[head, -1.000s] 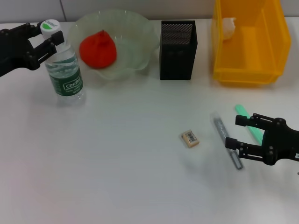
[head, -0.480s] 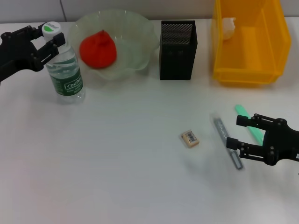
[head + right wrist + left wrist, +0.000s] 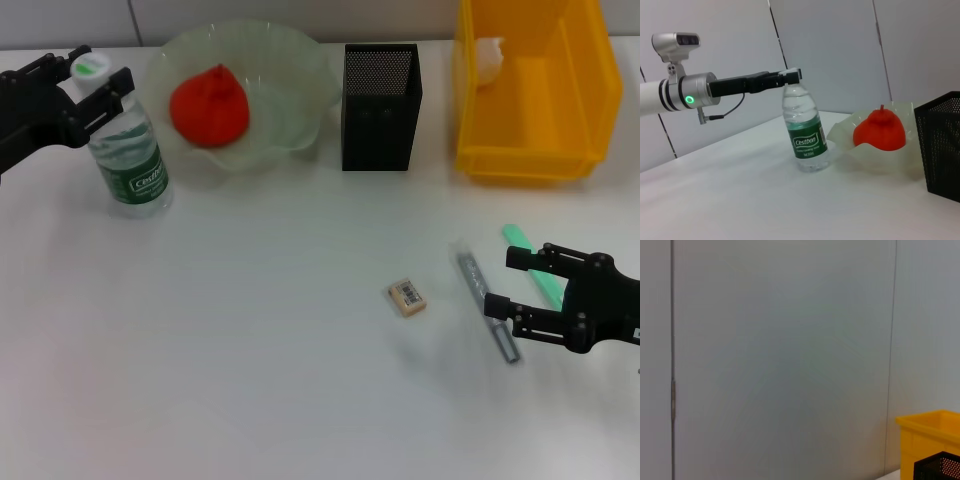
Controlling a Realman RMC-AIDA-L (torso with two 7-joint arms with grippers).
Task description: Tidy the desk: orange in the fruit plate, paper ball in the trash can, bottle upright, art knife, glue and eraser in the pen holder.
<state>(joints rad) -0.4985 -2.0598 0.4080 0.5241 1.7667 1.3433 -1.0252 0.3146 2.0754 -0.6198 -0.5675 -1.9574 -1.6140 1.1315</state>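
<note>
At table's far left, left gripper (image 3: 88, 80) clamps the upright bottle's (image 3: 127, 150) cap.

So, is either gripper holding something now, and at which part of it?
The left gripper holds the water bottle by its cap and neck; the bottle stands upright on the desk. The right gripper is open and holds nothing.

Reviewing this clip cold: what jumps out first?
The left gripper sits at the cap of the upright water bottle at the far left, beside the fruit plate holding the orange. At near right, the open right gripper hovers by the art knife, with the eraser lying nearby.
</note>
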